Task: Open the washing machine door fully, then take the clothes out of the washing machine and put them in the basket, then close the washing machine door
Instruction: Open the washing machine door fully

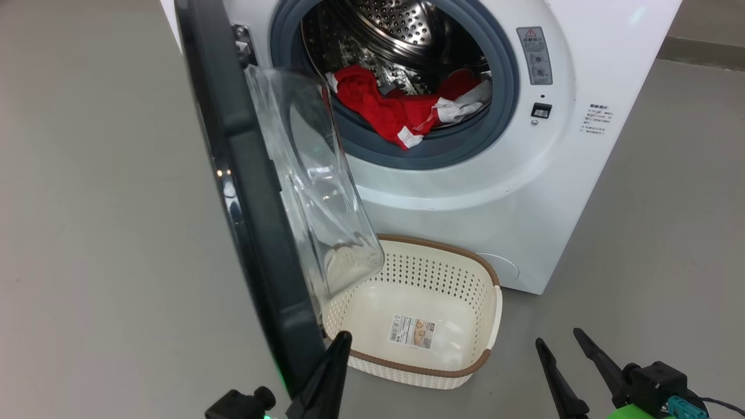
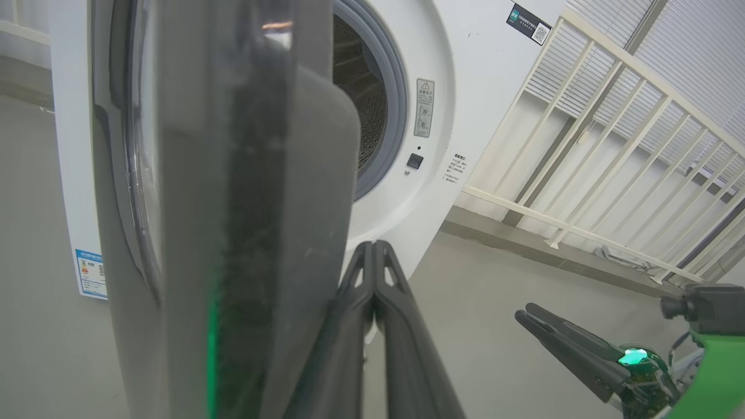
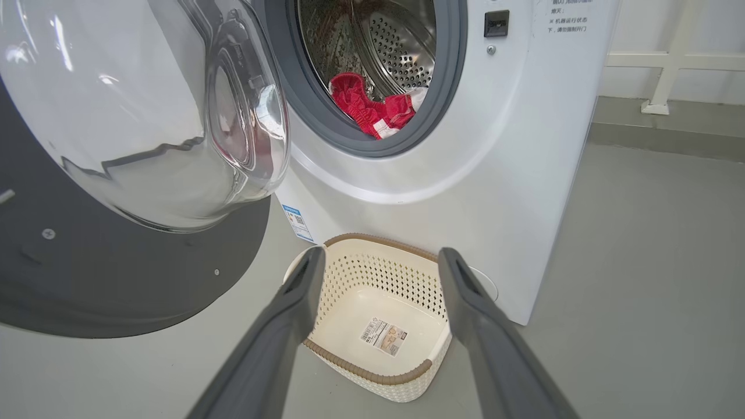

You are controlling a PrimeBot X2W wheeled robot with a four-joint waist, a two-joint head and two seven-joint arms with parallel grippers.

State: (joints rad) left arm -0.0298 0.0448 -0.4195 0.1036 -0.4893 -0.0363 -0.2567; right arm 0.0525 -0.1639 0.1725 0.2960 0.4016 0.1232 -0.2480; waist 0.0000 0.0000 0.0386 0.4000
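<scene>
Neighbouring left pincer: washing machine door

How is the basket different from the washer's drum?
The basket is cream plastic; the drum is shiny steel. The basket is empty but for a sticker; the drum holds the red clothes. The basket opens upward; the drum opens sideways. Both have many small holes.

The right claw has tapered matte-black fingers, a bright green wrist shell and teal connector
</scene>
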